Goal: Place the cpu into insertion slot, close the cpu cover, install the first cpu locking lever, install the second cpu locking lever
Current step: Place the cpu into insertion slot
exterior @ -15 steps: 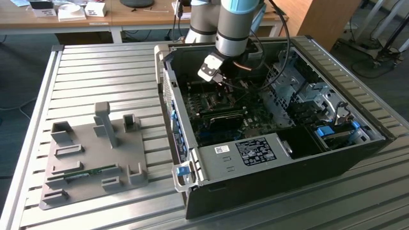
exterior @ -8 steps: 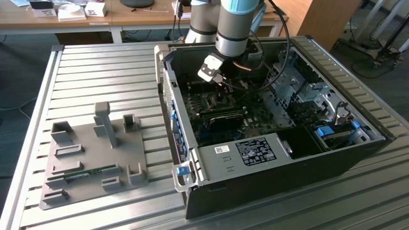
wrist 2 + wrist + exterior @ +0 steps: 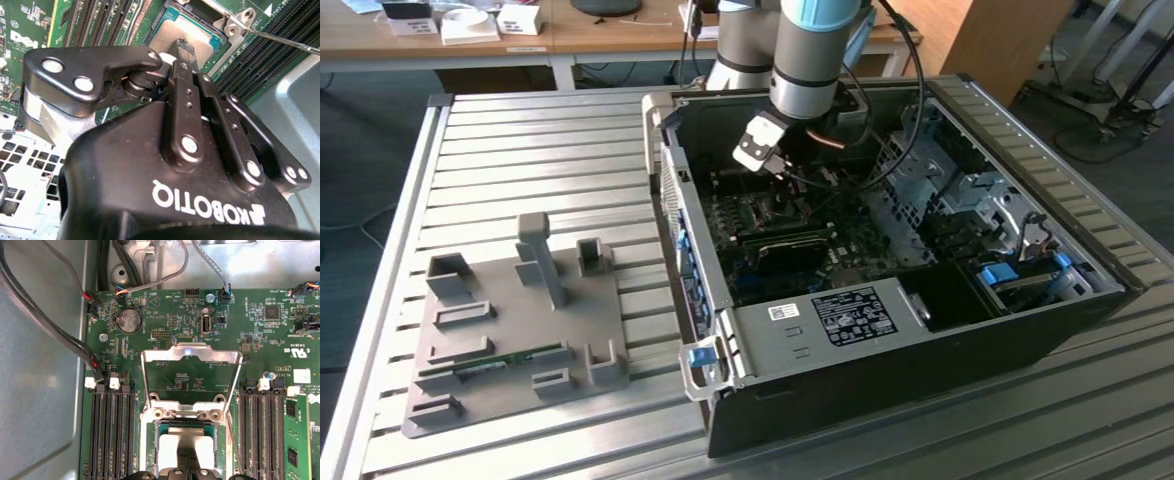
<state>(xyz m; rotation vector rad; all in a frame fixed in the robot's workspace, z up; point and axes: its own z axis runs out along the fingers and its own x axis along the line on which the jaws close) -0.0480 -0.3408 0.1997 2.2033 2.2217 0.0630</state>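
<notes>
Tool (image 3: pixel 184 50) at the cpu (image 3: pixel 167 442) — slatted metal table (image 3: pixel 520 150), wooden desk (image 3: pixel 587 35) behind

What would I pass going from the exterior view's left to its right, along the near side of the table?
In order: grey fixture plate → blue latch → labelled grey cover → blue drive clips.

One cpu (image 3: pixel 170 442), one cpu cover (image 3: pixel 190 353), one gripper (image 3: pixel 184 50), seemingly one locking lever (image 3: pixel 280 41)

Just past my black gripper fingers (image 3: pixel 181 67) I read a dull silver-grey square metal chip (image 3: pixel 172 447); beyond it, a shiny silver metal window frame (image 3: pixel 190 354) over green circuit board (image 3: pixel 270 340).
</notes>
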